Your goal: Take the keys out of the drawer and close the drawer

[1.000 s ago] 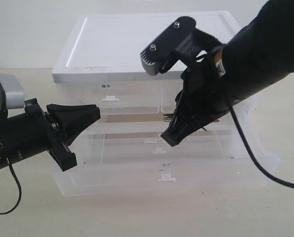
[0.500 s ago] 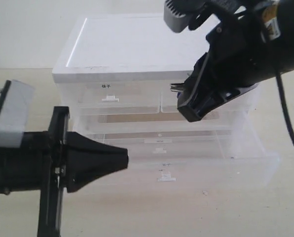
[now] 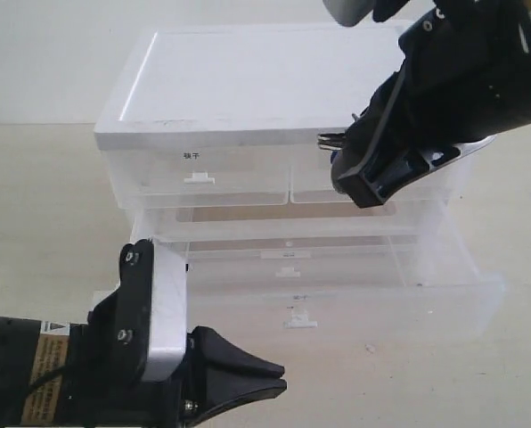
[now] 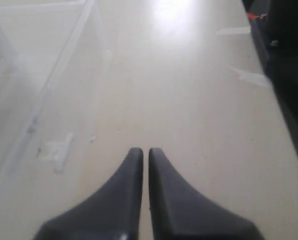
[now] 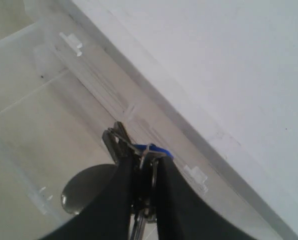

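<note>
the keys [image 5: 123,142] are out, i judge: the right gripper [image 5: 144,167] is clamped on them, the blue fob [image 5: 158,148] showing at its fingertips, up beside the white cabinet [image 3: 248,80] top. the drawer [image 3: 399,312] below it stands pulled out, so closing is left. the left gripper [image 4: 145,152], fingers together and empty, sits low, with the drawer front just ahead.

Your L gripper [image 4: 145,151] is sitting low at front-left w/ jaws pressed together, pointing right. Your R gripper [image 3: 365,189] is hanging high on the right, angling down-left, jaws pinching keys [image 5: 150,148].
</note>
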Tool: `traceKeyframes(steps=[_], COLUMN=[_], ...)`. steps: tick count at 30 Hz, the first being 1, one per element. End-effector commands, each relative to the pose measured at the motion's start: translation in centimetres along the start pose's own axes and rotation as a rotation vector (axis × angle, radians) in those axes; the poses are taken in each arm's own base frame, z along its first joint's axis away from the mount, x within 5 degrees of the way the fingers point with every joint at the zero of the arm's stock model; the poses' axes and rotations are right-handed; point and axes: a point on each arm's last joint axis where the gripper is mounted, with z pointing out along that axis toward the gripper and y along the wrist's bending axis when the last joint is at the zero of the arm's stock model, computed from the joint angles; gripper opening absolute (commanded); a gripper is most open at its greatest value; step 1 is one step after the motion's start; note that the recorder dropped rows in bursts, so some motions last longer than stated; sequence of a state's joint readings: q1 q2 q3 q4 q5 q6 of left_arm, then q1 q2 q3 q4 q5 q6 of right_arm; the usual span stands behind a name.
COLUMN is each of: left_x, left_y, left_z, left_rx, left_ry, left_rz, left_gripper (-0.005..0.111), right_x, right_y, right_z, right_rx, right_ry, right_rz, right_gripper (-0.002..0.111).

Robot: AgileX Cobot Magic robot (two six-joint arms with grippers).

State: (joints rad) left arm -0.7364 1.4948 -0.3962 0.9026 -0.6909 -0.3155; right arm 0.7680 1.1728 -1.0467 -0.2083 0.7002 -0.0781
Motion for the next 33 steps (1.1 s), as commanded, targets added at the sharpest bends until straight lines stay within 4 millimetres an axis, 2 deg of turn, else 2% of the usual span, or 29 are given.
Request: traceKeyframes(steps=[1, 6, 11, 17, 24, 33], left_x=[1.2, 2.4, 2.1, 1.9, 0.7, 0.4], left_y=[1.1, 2.6, 2.9, 4.3, 5.2, 5.6], left_z=[1.0, 1.8, 2.0, 2.0, 2.4, 2.7], left_rx=[-0.14, -0.302, -0.319, -0.437, -0.456, -0.452], left_ry=[0.058, 0.044, 0.007, 0.037, 0.005, 0.026], left_rz=[-0.047, -0.06, -0.032, -0.035, -0.006, -0.004], left_gripper=[0.004, 0.004, 0.004, 0.004, 0.004, 0.004], right_x=[0.0, 0.0, 0.0, 0.0, 0.0, 0.0], right_y=[-0.1, 0.0, 0.0, 0.2, 0.2, 0.5], right_z=[-0.3, -0.3, -0.3, -0.3, -0.3, -0.3], right_rx=[0.001, -0.009, -0.01, -0.029, -0.03, -0.061], right_ry=[-0.004, -0.005, -0.005, -0.007, -0.007, -0.002], right_rz=[0.005, 0.017, 0.018, 0.036, 0.038, 0.028], right_gripper=[0.0, 0.0, 0.0, 0.0, 0.0, 0.0])
